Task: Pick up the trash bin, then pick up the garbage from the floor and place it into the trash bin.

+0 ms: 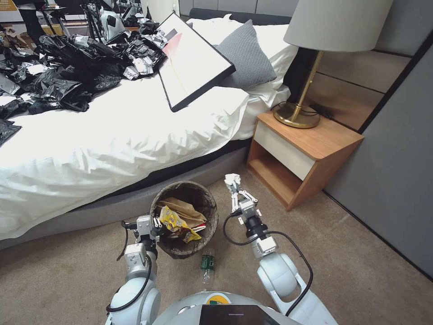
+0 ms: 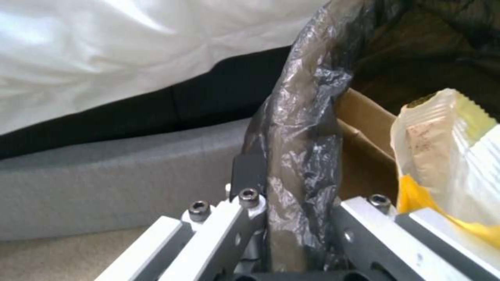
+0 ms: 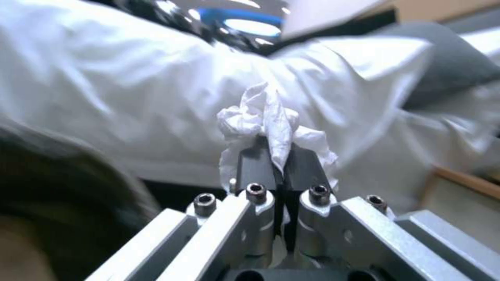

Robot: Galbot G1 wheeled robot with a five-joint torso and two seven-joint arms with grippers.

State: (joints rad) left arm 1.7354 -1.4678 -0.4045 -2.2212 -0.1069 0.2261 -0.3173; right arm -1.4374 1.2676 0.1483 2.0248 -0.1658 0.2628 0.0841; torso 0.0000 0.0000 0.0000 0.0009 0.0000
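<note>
Bin held, tissue pinched
Left gripper (image 1: 155,224) clamps the trash bin (image 1: 205,201) rim; right gripper (image 1: 234,186) fingers pinch a white tissue (image 3: 268,121) beside it.

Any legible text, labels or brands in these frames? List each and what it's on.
None can be read.
Yellow snack packet in the trash bin: dark print, too small.
Green bottle on the carpet: label blurred.
Yellow sign in the far corner: illegible.
Round sticker on the robot's torso: unreadable.
</note>
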